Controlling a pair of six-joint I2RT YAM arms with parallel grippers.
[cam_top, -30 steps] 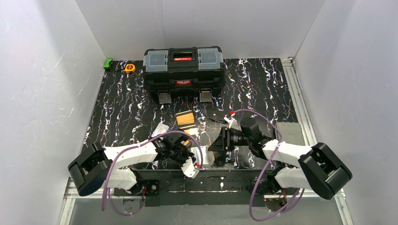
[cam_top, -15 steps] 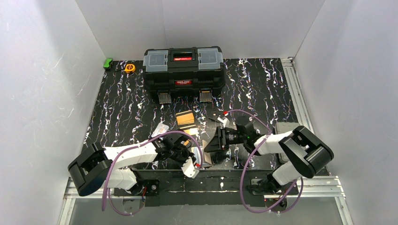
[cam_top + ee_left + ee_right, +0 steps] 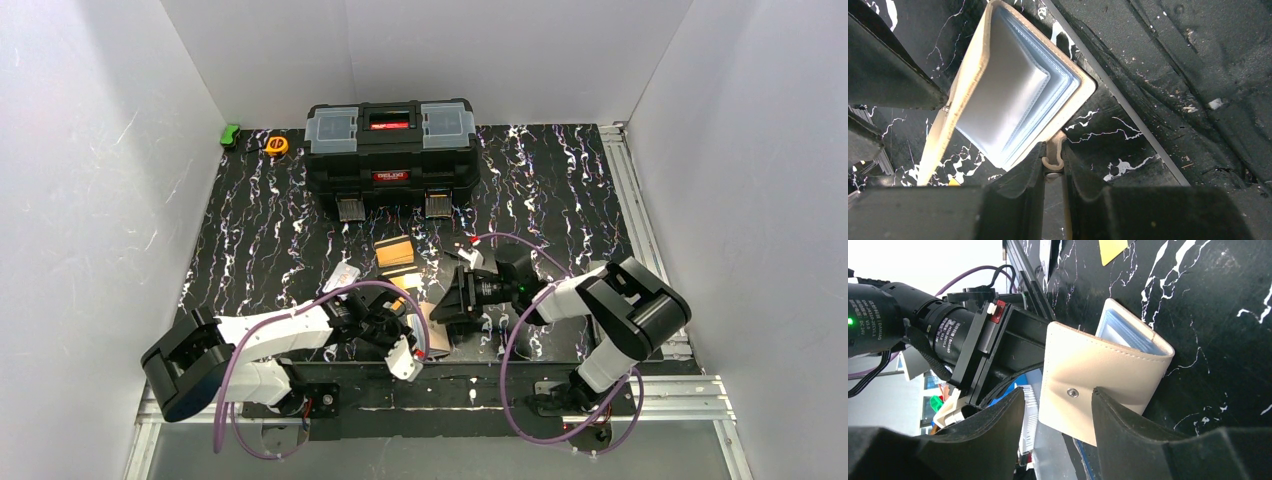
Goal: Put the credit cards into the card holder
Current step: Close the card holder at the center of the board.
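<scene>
Left tool (image 3: pixel 1053 167) pinches card holder (image 3: pixel 1018 95) by its tab; holder open, near-centre of surface (image 3: pixel 560 180). Right tool (image 3: pixel 1058 395) spread, fingers both outside holder's flap. Credit cards (image 3: pixel 393 253) lie just farther back.

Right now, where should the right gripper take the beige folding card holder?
I'd pinch the free cover of the beige folding card holder beside its snap stud, coming at its near edge: that flap stands off the plastic pockets, facing the open right gripper.
</scene>
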